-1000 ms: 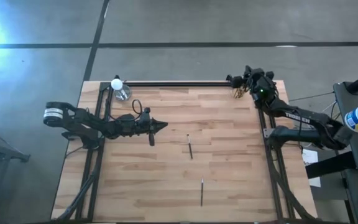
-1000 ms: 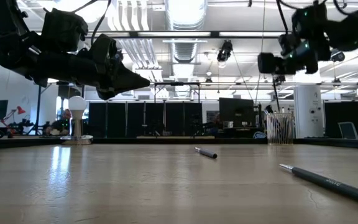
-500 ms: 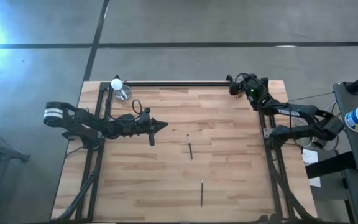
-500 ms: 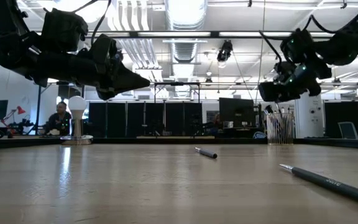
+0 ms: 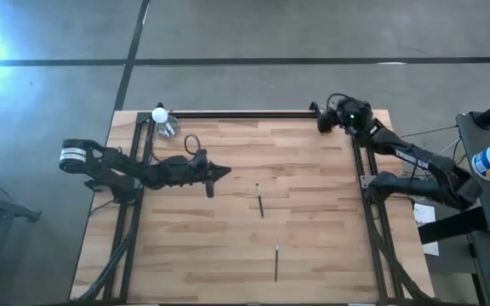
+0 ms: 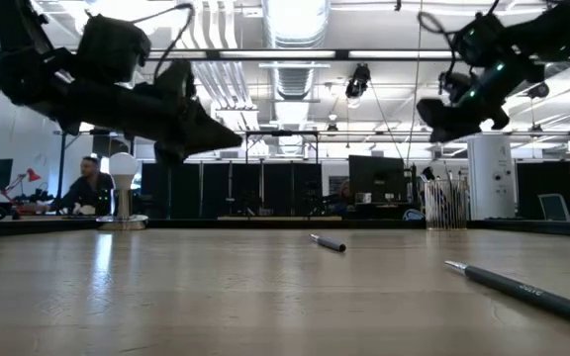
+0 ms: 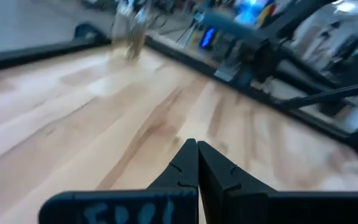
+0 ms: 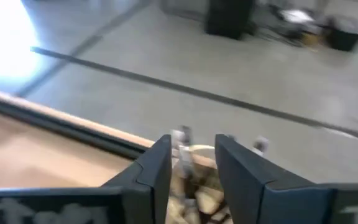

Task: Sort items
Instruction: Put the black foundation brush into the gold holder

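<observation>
Two dark thin items lie flat on the wooden table: one near the middle (image 5: 259, 204) (image 6: 328, 242) and one nearer the front edge (image 5: 276, 262) (image 6: 521, 289). At the far right corner a small clear cup (image 6: 446, 204) (image 8: 197, 186) holds several items upright, their pale tips (image 8: 182, 138) sticking out. My right gripper (image 8: 192, 163) (image 5: 321, 121) (image 6: 441, 111) hangs open just above this cup, with the tips showing between its fingers. My left gripper (image 7: 196, 152) (image 5: 226, 171) (image 6: 224, 138) is shut and empty, hovering over the table's left middle.
At the far left corner a white bulb sits on a stand (image 5: 159, 113) (image 6: 123, 188). A dark rail (image 5: 236, 113) runs along the far edge. Bare wood lies around both loose items. A person (image 6: 89, 183) sits in the room behind.
My right gripper has dipped down toward the cup at the far right corner. The two items on the table have not moved.
</observation>
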Available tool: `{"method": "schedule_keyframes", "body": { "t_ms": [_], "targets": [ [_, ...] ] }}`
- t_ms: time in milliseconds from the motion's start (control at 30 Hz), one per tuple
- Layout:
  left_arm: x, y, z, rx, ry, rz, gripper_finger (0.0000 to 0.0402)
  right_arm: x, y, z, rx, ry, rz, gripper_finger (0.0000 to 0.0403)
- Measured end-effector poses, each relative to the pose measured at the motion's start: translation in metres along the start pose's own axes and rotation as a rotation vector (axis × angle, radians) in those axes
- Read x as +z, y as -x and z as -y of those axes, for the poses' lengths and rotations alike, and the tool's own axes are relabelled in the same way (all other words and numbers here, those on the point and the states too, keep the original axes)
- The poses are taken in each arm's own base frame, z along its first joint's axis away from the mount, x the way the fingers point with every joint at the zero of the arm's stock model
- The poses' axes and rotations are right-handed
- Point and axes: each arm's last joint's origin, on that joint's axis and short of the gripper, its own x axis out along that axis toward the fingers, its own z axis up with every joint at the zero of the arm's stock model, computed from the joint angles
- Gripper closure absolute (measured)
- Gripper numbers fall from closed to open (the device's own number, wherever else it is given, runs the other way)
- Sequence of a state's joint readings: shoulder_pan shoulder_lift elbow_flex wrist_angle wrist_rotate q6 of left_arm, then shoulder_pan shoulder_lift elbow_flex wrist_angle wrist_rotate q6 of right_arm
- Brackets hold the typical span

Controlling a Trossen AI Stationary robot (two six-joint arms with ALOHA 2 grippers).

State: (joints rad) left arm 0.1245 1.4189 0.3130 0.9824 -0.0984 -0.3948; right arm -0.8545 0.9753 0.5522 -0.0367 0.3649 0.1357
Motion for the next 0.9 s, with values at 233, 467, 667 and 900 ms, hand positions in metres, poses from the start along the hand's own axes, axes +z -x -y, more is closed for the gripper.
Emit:
{"method": "schedule_keyframes", "body": {
  "t_ms": [233,467,667,900],
  "targets": [
    [0.014,-0.028,0.010,0.174,0.043,-0.198,0.0401,-0.016,0.036,-0.010,0.193,0.018,0.078,0.0373],
    [0.026,-0.066,0.023,0.323,0.156,-0.411,0.0375,-0.052,0.066,-0.027,0.423,0.041,0.109,0.0392],
    [0.022,-0.106,0.044,0.425,0.244,-0.569,0.0323,-0.074,0.080,-0.033,0.524,0.034,0.154,0.0392],
    [0.019,-0.142,0.055,0.515,0.347,-0.626,0.0283,-0.085,0.085,-0.030,0.541,0.055,0.183,0.0392]
  ]
}}
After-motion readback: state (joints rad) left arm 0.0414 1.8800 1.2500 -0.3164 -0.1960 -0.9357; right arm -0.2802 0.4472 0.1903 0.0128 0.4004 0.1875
